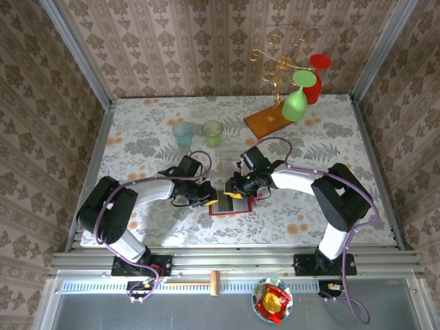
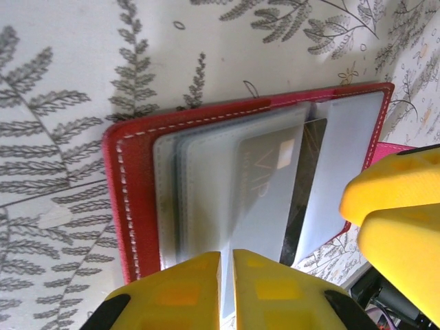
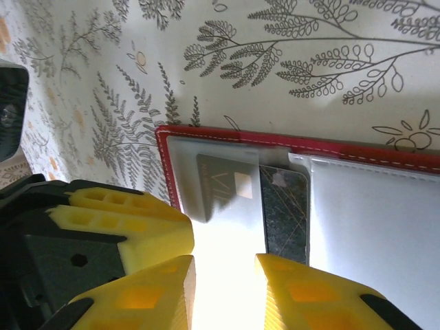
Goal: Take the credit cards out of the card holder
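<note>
The red card holder lies open on the patterned tablecloth between both arms. In the left wrist view its red cover frames a stack of clear sleeves. A grey credit card with a chip shows through a sleeve, and a dark card with gold lines sits behind it. My left gripper is shut on the edge of a thin clear sleeve. My right gripper hovers over the same pages with its jaws partly apart and a glare-lit sleeve between them. The grey card and dark card lie just beyond its tips.
A teal cup and a green cup stand behind the left arm. At the back right, a wooden base carries a gold wire rack with a green glass and a red glass.
</note>
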Robot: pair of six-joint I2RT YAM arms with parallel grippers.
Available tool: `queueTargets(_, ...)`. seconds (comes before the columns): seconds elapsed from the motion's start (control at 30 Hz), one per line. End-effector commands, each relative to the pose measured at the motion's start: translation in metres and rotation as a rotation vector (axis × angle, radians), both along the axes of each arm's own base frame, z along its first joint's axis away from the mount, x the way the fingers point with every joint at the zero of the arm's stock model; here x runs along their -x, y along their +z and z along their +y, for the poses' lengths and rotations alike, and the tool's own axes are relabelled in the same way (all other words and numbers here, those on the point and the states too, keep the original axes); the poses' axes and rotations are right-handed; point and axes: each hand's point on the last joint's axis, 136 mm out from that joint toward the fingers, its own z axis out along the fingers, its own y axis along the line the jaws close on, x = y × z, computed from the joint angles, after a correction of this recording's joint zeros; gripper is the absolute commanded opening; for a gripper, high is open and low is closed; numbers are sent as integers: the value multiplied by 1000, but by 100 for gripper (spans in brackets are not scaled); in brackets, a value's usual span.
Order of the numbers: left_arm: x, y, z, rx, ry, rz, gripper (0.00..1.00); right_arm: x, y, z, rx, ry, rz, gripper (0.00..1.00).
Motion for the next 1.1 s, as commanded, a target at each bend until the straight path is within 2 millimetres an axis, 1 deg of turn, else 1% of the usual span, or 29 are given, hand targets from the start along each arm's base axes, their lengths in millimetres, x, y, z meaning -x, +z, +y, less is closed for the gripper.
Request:
queueTargets(0.0, -2, 16, -8, 20, -29, -30, 14, 2, 2, -7, -2, -23, -2, 30)
queueTargets(0.1, -1, 16, -13, 22, -41, -27, 14, 5, -3, -10, -1, -25, 22, 30)
queueTargets(0.2, 1, 11, -14, 13, -48, -19, 14, 7, -7, -11, -6, -21, 38, 30)
queueTargets(0.57, 9, -12, -3, -49, -46, 19, 13, 11, -22, -8, -12, -8, 76, 30)
queueTargets(0.87, 12, -20, 1, -70, -43, 36, 13, 14, -33, -10, 7, -4, 94, 30)
queueTargets(1.07, 13, -21, 1, -73, -42, 40, 13, 16, -38, -11, 13, 1, 105, 30)
